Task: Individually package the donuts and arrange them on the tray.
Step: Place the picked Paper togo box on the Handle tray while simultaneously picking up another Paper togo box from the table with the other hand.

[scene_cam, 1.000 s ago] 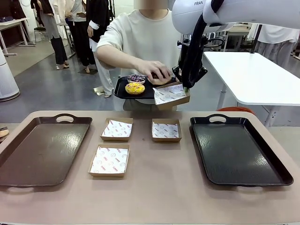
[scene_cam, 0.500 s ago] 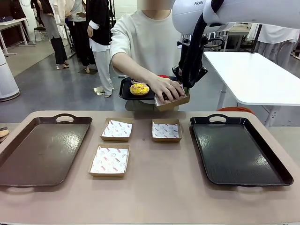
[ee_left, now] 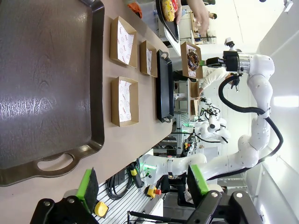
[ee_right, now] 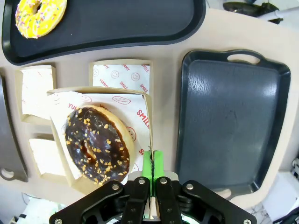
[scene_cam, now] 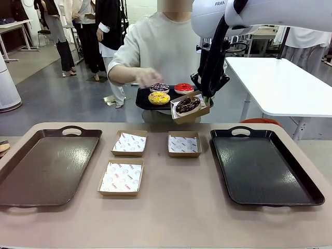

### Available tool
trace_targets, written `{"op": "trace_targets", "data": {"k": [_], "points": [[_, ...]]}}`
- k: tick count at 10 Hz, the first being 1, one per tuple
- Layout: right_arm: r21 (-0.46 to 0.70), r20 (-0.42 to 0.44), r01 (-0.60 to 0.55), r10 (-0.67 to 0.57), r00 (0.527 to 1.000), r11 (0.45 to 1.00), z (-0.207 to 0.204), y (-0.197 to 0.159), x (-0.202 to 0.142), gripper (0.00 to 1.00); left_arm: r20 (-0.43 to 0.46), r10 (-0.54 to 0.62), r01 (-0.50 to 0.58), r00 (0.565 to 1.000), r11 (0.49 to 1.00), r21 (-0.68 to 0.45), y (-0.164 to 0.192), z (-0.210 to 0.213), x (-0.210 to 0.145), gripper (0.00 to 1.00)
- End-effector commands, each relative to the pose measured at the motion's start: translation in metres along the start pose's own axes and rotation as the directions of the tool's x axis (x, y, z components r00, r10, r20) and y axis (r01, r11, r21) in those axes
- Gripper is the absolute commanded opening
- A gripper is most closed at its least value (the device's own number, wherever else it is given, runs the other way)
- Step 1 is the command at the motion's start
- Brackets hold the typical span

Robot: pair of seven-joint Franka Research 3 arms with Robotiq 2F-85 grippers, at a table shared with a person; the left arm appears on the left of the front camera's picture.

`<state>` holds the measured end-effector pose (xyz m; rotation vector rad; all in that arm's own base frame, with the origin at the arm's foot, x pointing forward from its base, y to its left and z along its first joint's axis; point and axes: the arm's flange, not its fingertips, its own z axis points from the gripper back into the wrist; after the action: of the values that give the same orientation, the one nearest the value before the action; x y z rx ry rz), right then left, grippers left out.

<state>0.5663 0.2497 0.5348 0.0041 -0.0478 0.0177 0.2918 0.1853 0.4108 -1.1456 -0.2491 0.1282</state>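
the right gripper (ee_right: 152,161) has its green pads (ee_right: 147,163) pinched together on the right-hand wall of a paper-lined box (ee_right: 100,89), held in the air at the upper middle of the front view. the chocolate donut (ee_right: 98,142) lies inside it, left of the fingers in the wrist view, while the black tray (ee_right: 233,130) lies on the table to their right, so that arm looks best placed for a set-down there. the left gripper (ee_left: 142,182) hangs with fingers wide apart on nothing. the yellow donut (scene_cam: 158,97), red donut (scene_cam: 183,87) and purple donut (scene_cam: 159,87) wait on the person's tray (scene_cam: 145,102).
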Motion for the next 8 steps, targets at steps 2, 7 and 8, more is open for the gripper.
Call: {"op": "trace_targets", "data": {"k": [2,7,8], "points": [[-0.001,-0.002,0.002,-0.002,1.0,1.0,0.001,-0.003,-0.004,0.0,0.016,0.004,-0.004,1.0,1.0,-0.004,-0.001,0.0,0.001,1.0],[0.025,0.0,0.001,-0.001,1.0,1.0,0.029,-0.095,-0.062,0.01,-0.088,-0.078,0.099,0.993,0.958,0.267,-0.095,-0.036,0.003,1.0],[0.039,-0.008,0.0,0.0,1.0,0.999,0.029,-0.12,-0.077,0.01,-0.112,-0.103,0.134,0.988,0.938,0.321,-0.123,-0.05,0.002,1.0]]}}
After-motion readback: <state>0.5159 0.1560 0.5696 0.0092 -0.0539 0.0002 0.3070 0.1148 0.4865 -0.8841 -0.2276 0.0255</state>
